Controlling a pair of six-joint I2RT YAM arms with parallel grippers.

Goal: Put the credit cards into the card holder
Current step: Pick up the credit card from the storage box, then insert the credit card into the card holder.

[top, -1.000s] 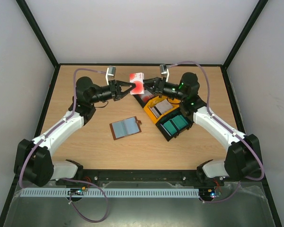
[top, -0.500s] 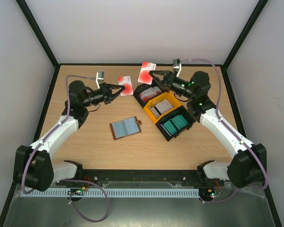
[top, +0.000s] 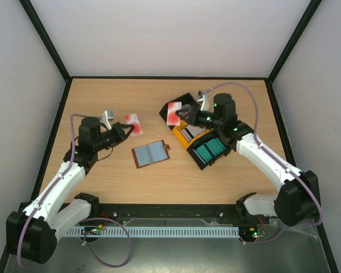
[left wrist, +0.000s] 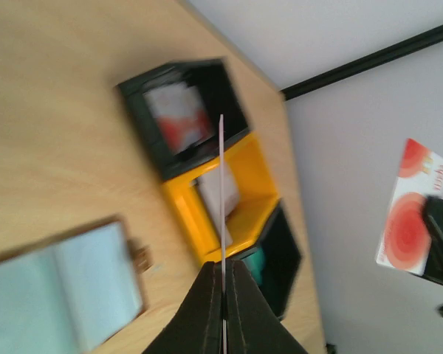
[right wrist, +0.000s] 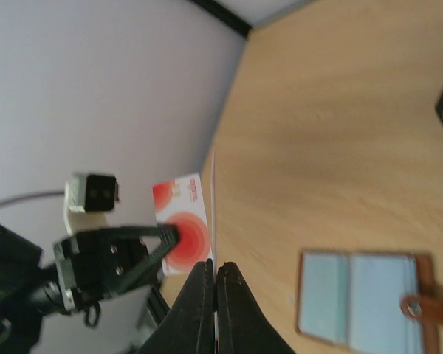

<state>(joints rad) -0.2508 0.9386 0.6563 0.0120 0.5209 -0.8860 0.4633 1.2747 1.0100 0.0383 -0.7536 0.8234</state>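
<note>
I hold a red-and-white credit card in each gripper. My left gripper point(top: 126, 130) is shut on one card point(top: 134, 123), held left of the open brown card holder point(top: 151, 153). In the left wrist view that card point(left wrist: 221, 177) shows edge-on between the shut fingers point(left wrist: 207, 302). My right gripper point(top: 182, 114) is shut on the other card point(top: 173, 112), above the tray's far end. The right wrist view shows its card point(right wrist: 213, 206) edge-on in that gripper point(right wrist: 215, 267), with the card holder point(right wrist: 358, 299) lying open on the table below.
A three-compartment tray point(top: 183, 126) lies right of the card holder: a black bin with red-and-white cards point(left wrist: 179, 118), a yellow bin with pale cards point(left wrist: 225, 193) and a black bin with teal cards point(top: 210, 149). Black-framed walls enclose the table.
The two grippers met at one card stack, then drew apart, each with one card. The left arm pulled back and left; the right arm came down over the tray.
</note>
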